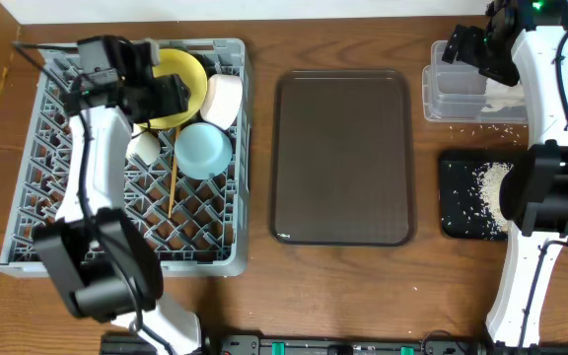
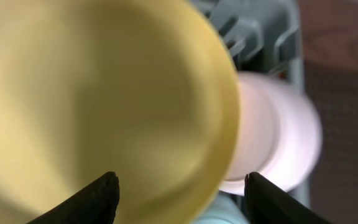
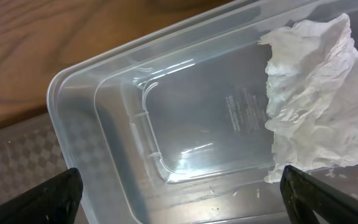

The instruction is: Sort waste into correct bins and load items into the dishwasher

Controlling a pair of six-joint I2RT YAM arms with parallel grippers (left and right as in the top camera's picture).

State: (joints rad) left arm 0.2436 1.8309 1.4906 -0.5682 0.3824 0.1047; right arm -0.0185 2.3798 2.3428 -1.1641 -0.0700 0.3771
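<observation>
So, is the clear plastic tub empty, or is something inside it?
Not empty. The right wrist view shows a crumpled white paper napkin lying inside the clear plastic tub, at one end.

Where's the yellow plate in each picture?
Overhead: yellow plate at the upper left, in the grey rack.
Left wrist: yellow plate fills the left and middle, blurry and close.
Right wrist: not in it.
Shared landmark: the white bowl, right beside the plate in the overhead and left wrist views.
</observation>
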